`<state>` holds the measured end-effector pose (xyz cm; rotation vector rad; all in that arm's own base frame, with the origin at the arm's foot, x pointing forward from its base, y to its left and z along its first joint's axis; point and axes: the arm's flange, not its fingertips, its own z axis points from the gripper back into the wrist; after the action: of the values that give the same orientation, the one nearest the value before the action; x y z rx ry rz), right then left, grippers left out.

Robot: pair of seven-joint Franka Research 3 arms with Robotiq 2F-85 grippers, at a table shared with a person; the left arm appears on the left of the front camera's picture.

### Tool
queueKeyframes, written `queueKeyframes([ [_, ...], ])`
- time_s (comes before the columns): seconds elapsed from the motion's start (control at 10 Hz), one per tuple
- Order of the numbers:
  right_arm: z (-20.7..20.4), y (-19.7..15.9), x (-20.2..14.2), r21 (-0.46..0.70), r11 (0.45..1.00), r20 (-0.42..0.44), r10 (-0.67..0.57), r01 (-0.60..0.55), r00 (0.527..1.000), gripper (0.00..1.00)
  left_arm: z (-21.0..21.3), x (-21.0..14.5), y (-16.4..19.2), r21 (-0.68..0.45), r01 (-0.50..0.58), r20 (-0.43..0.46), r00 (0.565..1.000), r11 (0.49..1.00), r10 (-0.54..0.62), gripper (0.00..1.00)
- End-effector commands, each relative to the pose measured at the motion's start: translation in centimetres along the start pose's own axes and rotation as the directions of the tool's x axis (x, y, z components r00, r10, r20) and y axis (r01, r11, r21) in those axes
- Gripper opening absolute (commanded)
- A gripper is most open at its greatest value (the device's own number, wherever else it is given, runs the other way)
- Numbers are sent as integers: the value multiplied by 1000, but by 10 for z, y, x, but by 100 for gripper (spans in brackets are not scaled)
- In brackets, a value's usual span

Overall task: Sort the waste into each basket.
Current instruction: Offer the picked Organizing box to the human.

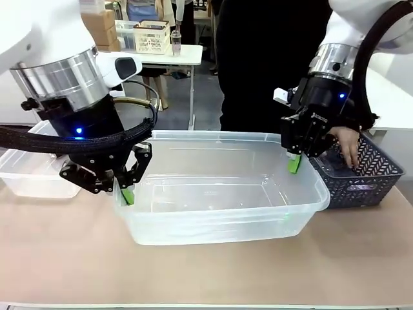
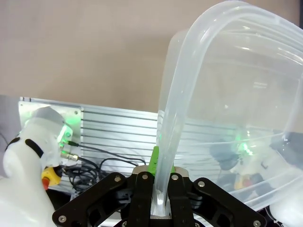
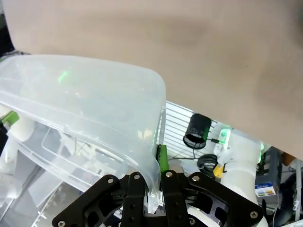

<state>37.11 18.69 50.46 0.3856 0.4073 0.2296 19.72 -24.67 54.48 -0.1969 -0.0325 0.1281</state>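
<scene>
The tan worktop (image 1: 206, 274) fronts a white worktop (image 1: 184, 57) farther off (cream crate (image 1: 152, 37) on it). The left hand (image 1: 126, 194) and right hand (image 1: 294, 163) each pinch the clear tub (image 1: 219, 223) by its rim.

i'm pinching the clear tub (image 1: 219, 223) by its rim; it's gleaming as smooth, glossy, see-through plastic. my left gripper (image 1: 126, 192) and right gripper (image 1: 295, 161) are showing matt black links with small bright bolts and matt green pads (image 3: 162, 158). the table (image 1: 206, 274) is lying flat, matt and beige. the basket (image 1: 381, 174) is showing dull dark openwork plastic.
</scene>
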Motion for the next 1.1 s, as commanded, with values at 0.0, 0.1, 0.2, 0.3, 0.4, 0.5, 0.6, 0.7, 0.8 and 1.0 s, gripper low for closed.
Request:
queueKeyframes([
  [0.0, 2, 0, -4, 3, 1000, -4, 3, -3, 1000, 0, 4, 1, 3, -17, -15, 4, 1000, 1000, 15, 0],
  [0.1, 2, 0, -4, 3, 1000, -4, 3, -3, 1000, 0, 4, 1, 3, -17, -15, 4, 1000, 1000, 15, 0],
  [0.2, 2, 0, -4, 3, 1000, -4, 3, -3, 1000, 0, 4, 1, 3, -17, -15, 4, 1000, 1000, 15, 0],
  [0.3, 2, 0, -4, 3, 1000, -4, 3, -3, 1000, 0, 4, 1, 3, -17, -15, 4, 1000, 1000, 15, 0],
  [0.4, 2, 0, -4, 3, 1000, -4, 3, -3, 1000, 0, 4, 1, 3, -17, -15, 4, 1000, 1000, 15, 0],
  [0.5, 2, 0, -4, 3, 1000, -4, 3, -3, 1000, 0, 4, 1, 3, -17, -15, 4, 1000, 1000, 15, 0],
  [0.6, 2, 0, -4, 3, 1000, -4, 3, -3, 1000, 0, 4, 1, 3, -17, -15, 4, 1000, 1000, 15, 0],
  [0.7, 2, 0, -4, 3, 1000, -4, 3, -3, 1000, 0, 4, 1, 3, -17, -15, 4, 1000, 1000, 15, 0],
  [0.8, 2, 0, -4, 3, 1000, -4, 3, -3, 1000, 0, 4, 1, 3, -17, -15, 4, 1000, 1000, 15, 0],
  [1.0, 2, 0, -4, 3, 1000, -4, 3, -3, 1000, 0, 4, 1, 3, -17, -15, 4, 1000, 1000, 15, 0],
])
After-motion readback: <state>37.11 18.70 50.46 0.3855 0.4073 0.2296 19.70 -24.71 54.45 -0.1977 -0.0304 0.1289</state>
